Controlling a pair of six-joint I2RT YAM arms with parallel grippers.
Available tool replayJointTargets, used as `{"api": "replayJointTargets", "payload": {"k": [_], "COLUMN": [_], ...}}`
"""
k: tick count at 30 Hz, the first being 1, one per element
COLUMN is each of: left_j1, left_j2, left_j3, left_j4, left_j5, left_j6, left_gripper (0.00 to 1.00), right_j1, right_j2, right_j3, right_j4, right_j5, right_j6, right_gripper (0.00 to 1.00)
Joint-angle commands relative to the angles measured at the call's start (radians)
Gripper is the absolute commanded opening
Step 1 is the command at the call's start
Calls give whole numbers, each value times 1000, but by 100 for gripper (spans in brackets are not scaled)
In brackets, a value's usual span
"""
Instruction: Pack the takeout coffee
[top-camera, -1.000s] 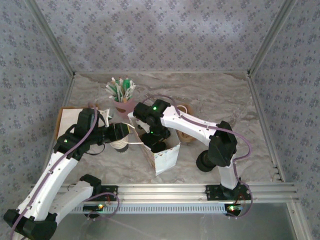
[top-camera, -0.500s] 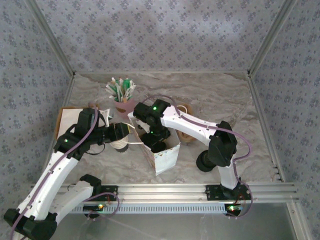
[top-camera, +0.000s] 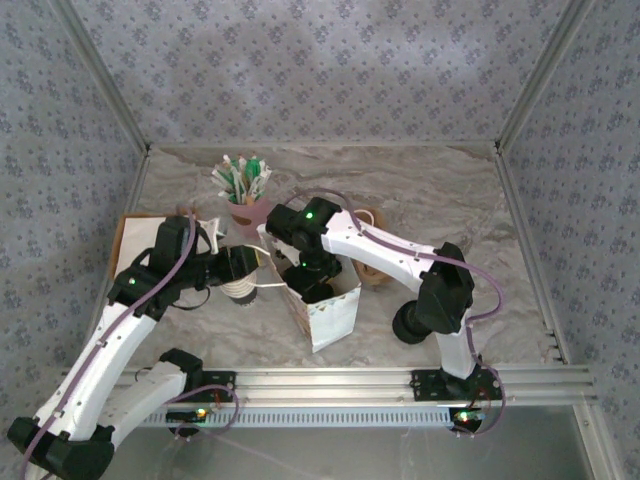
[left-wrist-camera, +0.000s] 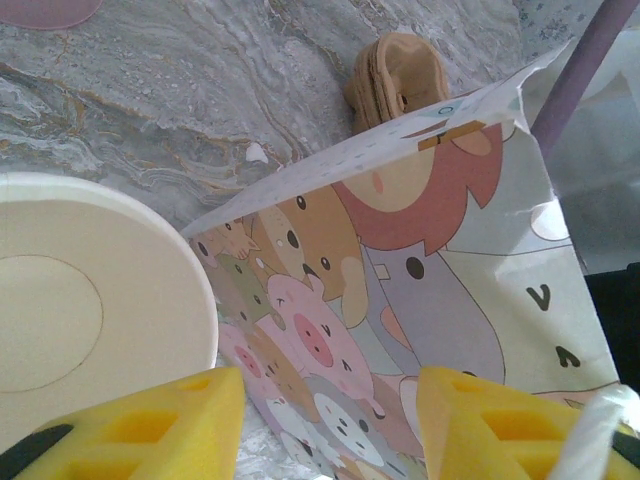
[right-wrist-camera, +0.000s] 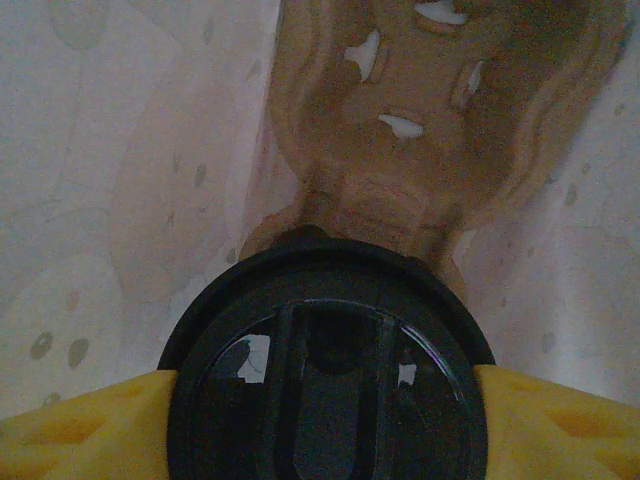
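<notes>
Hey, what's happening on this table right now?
The right gripper is clamped on the takeout coffee, with a finger on each side of its black lid. It holds the coffee inside the cartoon-printed paper bag, above a brown cardboard carrier at the bottom. The left gripper sits fingers apart by the bag's outside, next to a white cup. The coffee is not yet released.

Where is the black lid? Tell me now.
In the right wrist view, the black lid is clamped by the right gripper inside the paper bag, just above the brown carrier at the bag's bottom.
</notes>
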Motion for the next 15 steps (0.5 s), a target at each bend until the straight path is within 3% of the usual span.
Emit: {"api": "replayJointTargets", "payload": {"k": [1,15], "left_j1": [-7,-7], "left_j2": [1,-1], "left_j3": [38,40], "left_j4": [12,12], "left_j5": [-4,-4], "left_j6": [19,19], "left_gripper": [49,49], "right_j1": [5,6], "right_j2": [14,35], "right_j3": [27,33], "right_j4": [-66,-72], "right_j5": [5,-1], "right_j6": [-20,-30], "right_gripper": [73,73]}}
